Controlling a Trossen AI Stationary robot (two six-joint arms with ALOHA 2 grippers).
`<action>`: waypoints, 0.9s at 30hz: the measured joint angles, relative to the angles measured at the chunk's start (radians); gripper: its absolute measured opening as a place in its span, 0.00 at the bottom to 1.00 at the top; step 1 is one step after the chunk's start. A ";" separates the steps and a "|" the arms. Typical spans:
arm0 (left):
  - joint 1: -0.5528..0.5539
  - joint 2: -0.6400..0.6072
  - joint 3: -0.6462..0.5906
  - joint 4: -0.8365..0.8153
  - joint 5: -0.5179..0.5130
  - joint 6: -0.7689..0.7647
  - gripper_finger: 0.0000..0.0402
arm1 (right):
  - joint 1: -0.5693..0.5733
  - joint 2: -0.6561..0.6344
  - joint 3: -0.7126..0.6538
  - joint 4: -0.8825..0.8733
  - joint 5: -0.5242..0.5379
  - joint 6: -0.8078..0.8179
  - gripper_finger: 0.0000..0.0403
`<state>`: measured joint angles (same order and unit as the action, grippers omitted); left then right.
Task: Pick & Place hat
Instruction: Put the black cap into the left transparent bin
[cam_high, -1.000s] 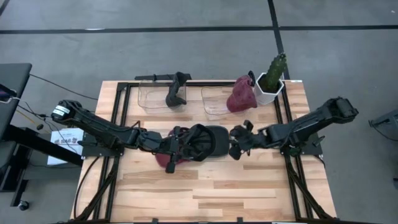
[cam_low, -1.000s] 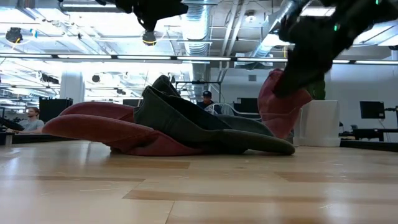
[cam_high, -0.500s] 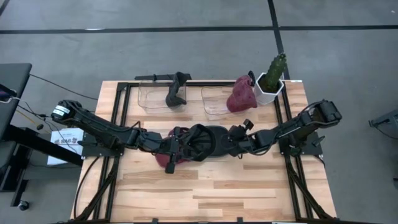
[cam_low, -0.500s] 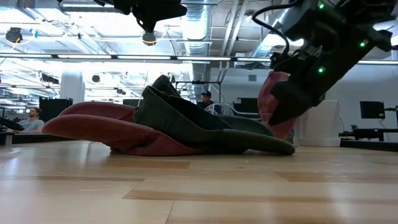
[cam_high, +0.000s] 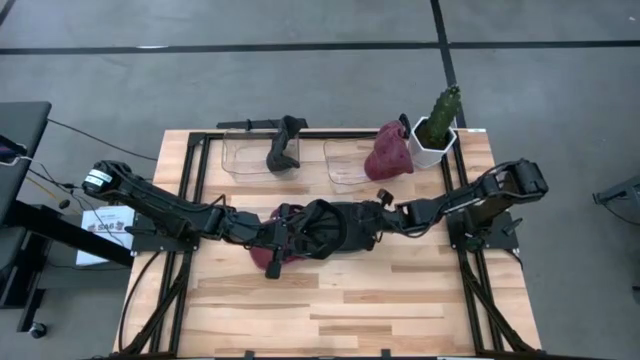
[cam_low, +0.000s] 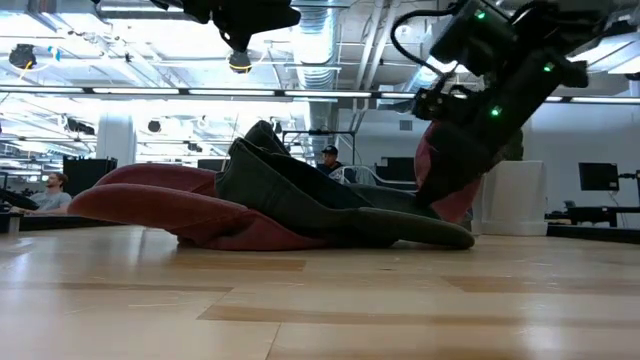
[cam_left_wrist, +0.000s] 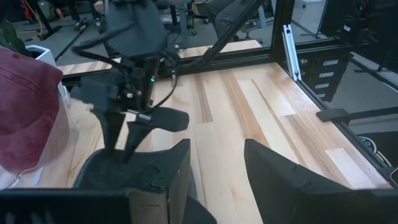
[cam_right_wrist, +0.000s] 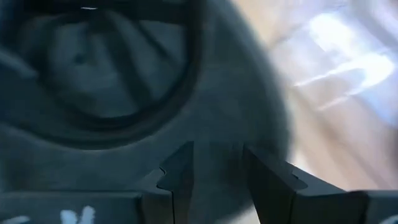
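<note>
Arms reached in from both sides and met at the middle of the pale wooden table (cam_high: 350, 300). The left gripper (cam_high: 283, 232) hung well above the boards with its fingers (cam_left_wrist: 273, 180) spread apart, both fingers clear of the dark grey fabric cap (cam_high: 330, 228) and nothing pinched between them. From the opposite side the right gripper (cam_high: 375, 222) had come down over the cap's brim; in its own wrist view the two fingers (cam_right_wrist: 264, 180) stood a little apart right above the dark cloth, but whether they had the brim clamped I could not tell.

The dark cap sat near the table's centre, lying partly on top of a maroon fabric cap (cam_low: 150, 205) — from table level the red brim stuck out beneath the grey one, both flat on the wood.

Along the far edge stood two clear plastic bins. The left clear bin (cam_high: 240, 155) held a black hat (cam_high: 284, 145) draped over its rim. The right clear bin (cam_high: 342, 165) held another maroon cap (cam_high: 387, 152), heaped up against its wall. Just beside that bin was a white hexagonal pot (cam_high: 432, 143) with a green cactus (cam_high: 443, 108) standing upright in it.

In the room beyond the table a person (cam_low: 330, 160) sat at a desk.
</note>
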<state>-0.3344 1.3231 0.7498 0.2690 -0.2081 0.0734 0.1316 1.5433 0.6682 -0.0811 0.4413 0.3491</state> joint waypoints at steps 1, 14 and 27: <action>0.000 0.000 0.000 0.000 0.000 0.000 0.37 | -0.010 0.000 0.000 0.015 -0.049 -0.012 0.31; 0.000 0.000 0.000 -0.001 0.000 0.000 0.37 | 0.027 0.000 0.000 0.046 -0.420 -0.064 0.31; 0.000 0.000 0.000 -0.001 0.000 0.000 0.37 | 0.178 0.000 0.000 0.054 -0.280 -0.097 0.35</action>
<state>-0.3344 1.3228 0.7498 0.2680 -0.2081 0.0734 0.3098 1.5429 0.6682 -0.0275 0.1611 0.2525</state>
